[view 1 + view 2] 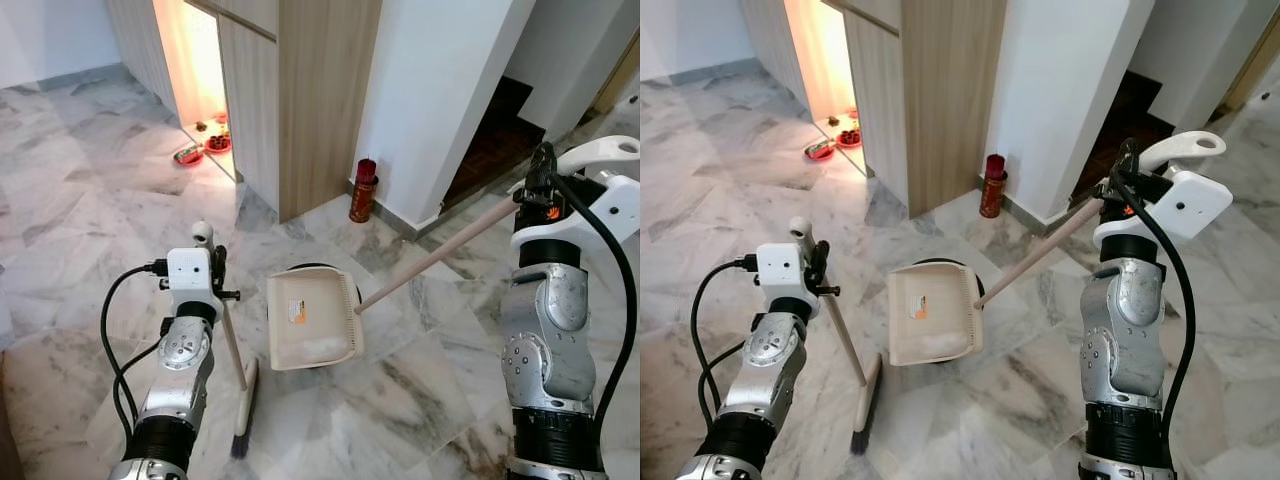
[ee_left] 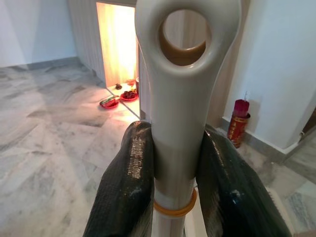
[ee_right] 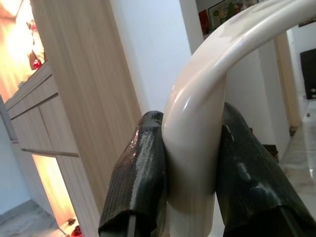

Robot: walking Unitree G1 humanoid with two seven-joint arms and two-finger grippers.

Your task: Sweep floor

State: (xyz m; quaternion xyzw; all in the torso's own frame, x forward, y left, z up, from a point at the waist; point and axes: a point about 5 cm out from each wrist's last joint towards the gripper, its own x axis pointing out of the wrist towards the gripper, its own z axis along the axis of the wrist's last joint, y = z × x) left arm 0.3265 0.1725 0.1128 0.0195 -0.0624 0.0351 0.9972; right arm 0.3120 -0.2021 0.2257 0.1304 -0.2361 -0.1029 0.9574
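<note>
The left gripper (image 2: 174,180) clamps one broom (image 1: 240,385), its bristles on the marble floor (image 1: 90,230). The right gripper (image 3: 190,163) clamps one dustpan (image 1: 310,318) handle, the pan over a round black object just beside the broom. One red canister (image 1: 363,190) stands beyond.

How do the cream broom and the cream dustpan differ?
The cream broom stands near-upright in the left gripper, bristles on the marble floor; the cream dustpan is over a round black object, its long handle slanting up to the right gripper. Both are cream plastic and gripped.
</note>
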